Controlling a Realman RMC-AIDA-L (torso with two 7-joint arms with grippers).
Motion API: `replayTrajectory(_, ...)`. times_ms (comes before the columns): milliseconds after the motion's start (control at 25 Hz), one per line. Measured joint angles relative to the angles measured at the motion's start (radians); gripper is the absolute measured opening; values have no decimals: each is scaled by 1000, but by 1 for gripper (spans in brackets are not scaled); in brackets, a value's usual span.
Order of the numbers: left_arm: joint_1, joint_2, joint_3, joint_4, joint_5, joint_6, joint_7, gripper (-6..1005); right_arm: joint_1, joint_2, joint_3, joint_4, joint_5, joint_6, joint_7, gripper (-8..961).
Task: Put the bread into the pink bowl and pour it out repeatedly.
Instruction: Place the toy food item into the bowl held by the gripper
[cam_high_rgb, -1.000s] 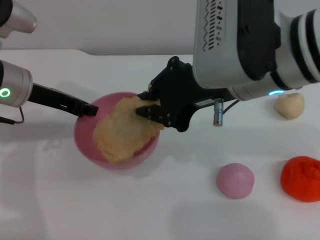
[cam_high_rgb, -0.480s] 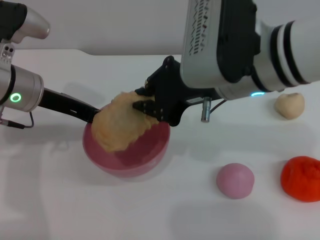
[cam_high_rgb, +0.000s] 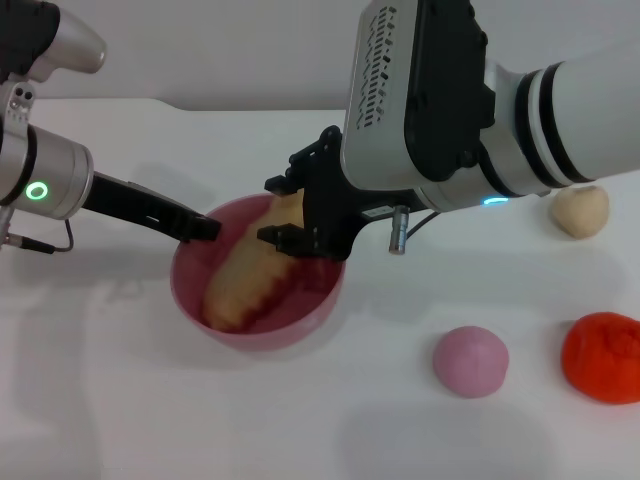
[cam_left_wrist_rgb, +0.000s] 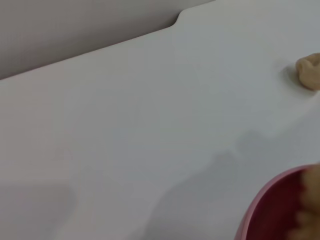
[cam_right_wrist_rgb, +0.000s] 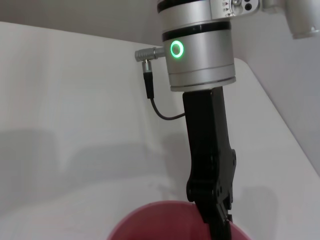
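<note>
The pink bowl (cam_high_rgb: 315, 300) stands upright on the white table, left of centre in the head view. The bread (cam_high_rgb: 245, 278) lies slanted inside it, ridged side up, its upper end leaning on the far rim. My left gripper (cam_high_rgb: 203, 229) is shut on the bowl's left rim; the right wrist view shows its black fingers (cam_right_wrist_rgb: 214, 210) coming down onto the rim (cam_right_wrist_rgb: 150, 215). My right gripper (cam_high_rgb: 280, 211) is over the bowl's far side, fingers spread around the bread's upper end. The left wrist view shows the bowl's edge (cam_left_wrist_rgb: 262, 205) and some bread (cam_left_wrist_rgb: 307, 212).
A pinkish-purple ball (cam_high_rgb: 470, 361) and a red-orange lumpy toy (cam_high_rgb: 602, 357) lie at the front right. A small beige heart-shaped bun (cam_high_rgb: 580, 211) lies at the far right, also in the left wrist view (cam_left_wrist_rgb: 310, 71). The table's far edge meets a grey wall.
The bowl has shifted slightly right. The bread has come down from the rim into the bowl. My right gripper's fingers have moved slightly left.
</note>
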Motion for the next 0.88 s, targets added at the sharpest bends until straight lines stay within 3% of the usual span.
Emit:
replayTrajectory(400,-12,5,0,-7,1,-11,5,47,-29,3,10,-29,-1,74,-6,582)
replayTrajectory(680,-12,6,0,-7,3,-30,9,47,-118,11,19,-17,23,333,-6,605)
replayTrajectory(880,-14,1,16,-8,3,-34,11,47,-183,11,20,58,128,554,-13,606)
